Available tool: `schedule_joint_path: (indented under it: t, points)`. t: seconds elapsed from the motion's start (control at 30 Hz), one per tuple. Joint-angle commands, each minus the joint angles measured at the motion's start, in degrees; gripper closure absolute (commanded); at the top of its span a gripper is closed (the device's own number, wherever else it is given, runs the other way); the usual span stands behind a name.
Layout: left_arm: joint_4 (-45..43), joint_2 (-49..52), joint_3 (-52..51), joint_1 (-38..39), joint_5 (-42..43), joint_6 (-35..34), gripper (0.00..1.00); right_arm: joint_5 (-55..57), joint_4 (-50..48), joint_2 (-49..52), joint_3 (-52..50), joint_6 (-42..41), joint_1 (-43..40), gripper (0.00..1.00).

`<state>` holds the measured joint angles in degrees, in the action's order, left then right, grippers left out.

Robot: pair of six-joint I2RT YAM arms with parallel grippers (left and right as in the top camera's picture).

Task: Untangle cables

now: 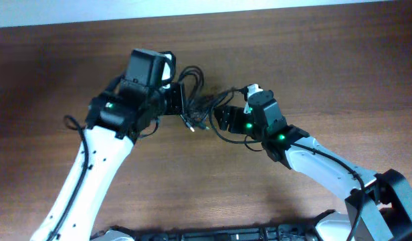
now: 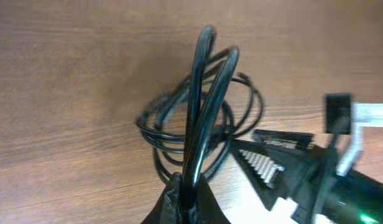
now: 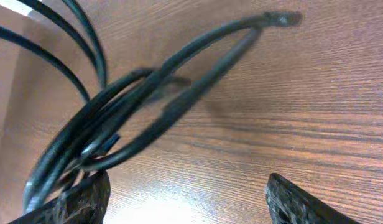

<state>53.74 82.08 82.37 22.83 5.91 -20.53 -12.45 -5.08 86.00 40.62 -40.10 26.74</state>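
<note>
The cables (image 1: 196,100) are a tangle of thin black loops held up over the middle of the wooden table, between my two arms. My left gripper (image 1: 179,100) is at the tangle's left side and is shut on a bundle of cable strands (image 2: 198,124) that rise from its jaws (image 2: 190,202). My right gripper (image 1: 223,115) is at the tangle's right side with its fingers wide open (image 3: 185,199). Cable loops (image 3: 135,106) lie over its left finger; nothing is between the fingers. A metal-tipped plug (image 1: 190,124) hangs below the tangle.
The wooden table (image 1: 313,60) spreads on all sides of the tangle. In the left wrist view the right arm's open gripper (image 2: 285,168) sits close to the right of the cable loops. A black bar runs along the table's front edge (image 1: 226,234).
</note>
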Motion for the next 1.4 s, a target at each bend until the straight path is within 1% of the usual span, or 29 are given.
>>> schedule_joint_path:
  t: [0.0, 0.1, 0.17, 0.2, 0.27, 0.33, 0.37, 0.4, 0.43, 0.47, 0.5, 0.53, 0.57, 0.6, 0.63, 0.67, 0.73, 0.77, 0.87, 0.9, 0.97, 1.0, 1.03, 1.07, 1.1, 1.2, 1.27, 1.33, 1.37]
  points:
    - [-1.2, -1.7, 1.0, -0.9, 3.4, 0.9, 1.00, -7.1, -0.3, 0.0, 0.7, 0.2, 0.3, 0.21]
    - [-2.4, -1.9, 1.0, -0.9, -6.5, -2.1, 1.00, -16.4, 5.3, -0.5, 0.7, 2.3, -3.9, 0.21]
    - [-4.3, -2.0, 1.0, -0.9, -7.6, -3.1, 1.00, -29.3, 4.2, -0.5, 0.7, 2.3, -8.7, 0.21]
    - [-5.6, -2.0, 1.0, -0.9, -6.1, -4.1, 1.00, -20.8, 3.5, -0.3, 0.7, 2.3, -7.8, 0.21]
    - [-9.6, -2.4, 1.0, -0.9, 6.1, -3.3, 1.00, 0.9, -2.4, 0.5, 0.7, 2.3, -3.9, 0.21]
    - [-10.0, -4.7, 1.0, -0.9, 13.7, 4.0, 1.00, 2.6, -10.3, 3.1, 0.7, 4.4, -2.6, 0.21]
    - [-10.0, -6.6, 1.0, -0.9, 16.9, 6.7, 1.00, 2.6, -13.8, 5.4, 0.7, 8.3, -2.4, 0.21]
    - [-9.8, -9.5, 1.0, -0.9, 19.7, 9.1, 1.00, 6.2, -15.3, 7.9, 0.7, 8.8, -2.4, 0.21]
    - [-9.6, -12.9, 1.0, -0.9, 19.8, 10.4, 1.00, 14.1, -14.6, 9.6, 0.7, 8.8, -2.5, 0.22]
    - [-9.3, -16.0, 1.0, -0.9, 19.5, 12.3, 1.00, 19.0, -13.2, 10.1, 0.7, 8.8, -2.5, 0.28]
    - [-8.2, -19.1, 1.0, -0.9, 15.0, 13.6, 1.00, 22.5, -11.0, 9.8, 0.7, 8.8, -2.6, 0.48]
    - [-6.0, -21.6, 1.0, -0.9, 6.0, 13.6, 1.00, 22.5, -9.7, 9.4, 0.7, 8.8, -3.5, 0.63]
    - [-3.2, -23.6, 1.0, -0.9, -4.0, 13.3, 1.00, 22.6, -7.6, 8.4, 0.7, 8.8, -5.3, 0.68]
    - [0.0, -24.9, 0.9, -0.9, -16.4, 10.9, 1.00, 22.6, -5.0, 6.9, 0.7, 8.8, -8.4, 0.68]
    - [3.1, -25.1, 0.9, -0.9, -28.4, 5.4, 1.00, 21.7, -1.7, 4.9, 0.7, 8.8, -13.4, 0.68]
    - [4.7, -24.7, 0.9, -0.9, -33.7, 1.3, 1.00, 19.7, 0.1, 3.5, 0.7, 8.8, -16.2, 0.68]
    - [4.9, -21.5, 0.9, -0.9, -34.4, -3.3, 1.00, 7.9, 3.8, 0.5, 0.7, 8.9, -22.1, 0.70]
    - [4.9, -18.4, 0.9, -0.9, -34.4, -6.3, 1.00, -0.5, 4.0, -0.3, 0.7, 10.7, -23.5, 0.74]
    - [4.7, -7.4, 0.9, -0.9, -30.9, -12.3, 1.00, -24.4, 3.8, -0.6, 0.7, 11.4, -23.3, 0.76]
    - [3.6, -2.6, 0.9, -0.9, -26.9, -12.9, 1.00, -28.5, 3.9, -0.6, 0.7, 11.4, -21.9, 0.75]
    - [0.9, 3.8, 0.9, -0.9, -20.0, -12.9, 0.92, -28.4, 4.2, -0.5, 0.7, 13.7, -17.7, 0.60]
    - [-0.5, 6.8, 0.9, -0.9, -16.6, -12.9, 0.78, -25.1, 4.3, -0.5, 0.7, 14.6, -15.0, 0.42]
    - [-1.6, 9.3, 0.9, -0.9, -14.4, -12.9, 0.44, -17.1, 5.2, -0.5, 0.7, 14.6, -12.3, 0.08]
    - [-1.6, 10.1, 0.9, -0.9, -14.4, -12.9, 0.12, -11.9, 6.7, -0.5, 0.7, 14.6, -12.0, 0.01]
    - [-1.6, 10.2, 0.9, -0.9, -14.4, -12.9, 0.01, -6.9, 8.7, -0.5, 0.7, 14.6, -12.7, 0.01]
    - [-1.6, 10.3, 0.9, -0.8, -12.3, -12.9, 0.01, -6.0, 8.8, -1.5, 2.1, 17.0, -18.7, 0.01]
    - [-1.4, 11.1, 0.9, -0.8, -8.5, -13.8, 0.01, -13.9, 8.8, -2.7, 4.4, 17.0, -22.4, 0.01]
    - [-1.1, 13.1, 0.9, -0.7, -0.8, -13.7, 0.01, -24.2, 9.7, -4.7, 4.8, 16.9, -24.9, 0.01]
    - [-0.7, 14.5, 0.8, -0.5, -0.8, -12.2, 0.01, -29.7, 12.7, -6.3, 4.8, 14.8, -25.7, 0.01]
